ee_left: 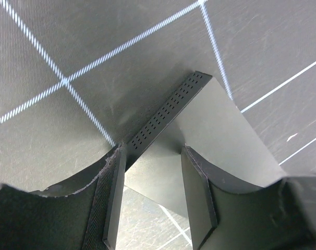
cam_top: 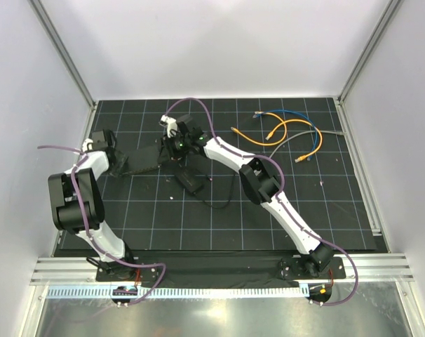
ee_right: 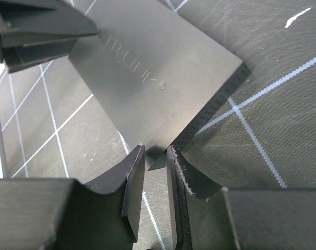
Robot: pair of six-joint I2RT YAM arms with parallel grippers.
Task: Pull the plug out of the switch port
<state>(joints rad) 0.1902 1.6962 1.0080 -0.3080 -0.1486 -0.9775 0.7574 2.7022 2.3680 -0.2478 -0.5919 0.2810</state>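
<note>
Overhead, two arms bracket the switch [cam_top: 146, 160], a flat black box lying on the gridded mat [cam_top: 268, 225] left of centre. The left gripper [cam_top: 120, 166] meets its left end and the right gripper [cam_top: 176, 144] its right end. A smaller power brick [cam_top: 190, 182] with a thin cord [cam_top: 223, 203] sits just beside the box. Loose orange, blue and grey cables [cam_top: 289, 133] lie well apart at the far right. No plug seated in a port can be made out from this height.

From the left wrist, the left gripper [ee_left: 153, 153] has its jaws partly apart and closed on one corner of the switch [ee_left: 210, 130]. The box's vented side [ee_left: 168, 112] runs up from the left finger [ee_left: 113, 198].

From the right wrist, the right gripper [ee_right: 155, 152] has its jaws nearly together, pinching only the very tip of the opposite corner of the switch [ee_right: 158, 67]. The sockets face away from this camera, so the plug's place cannot be told.

By the look of it, the box is being steadied or turned to bring its sockets within reach. To do that well, the left hold should pin the box flat and firm. The right hold looks too slight to pull on, and should give way to a grip on the plug's body rather than its cable. The pull should run straight along the port's line, without twisting.
</note>
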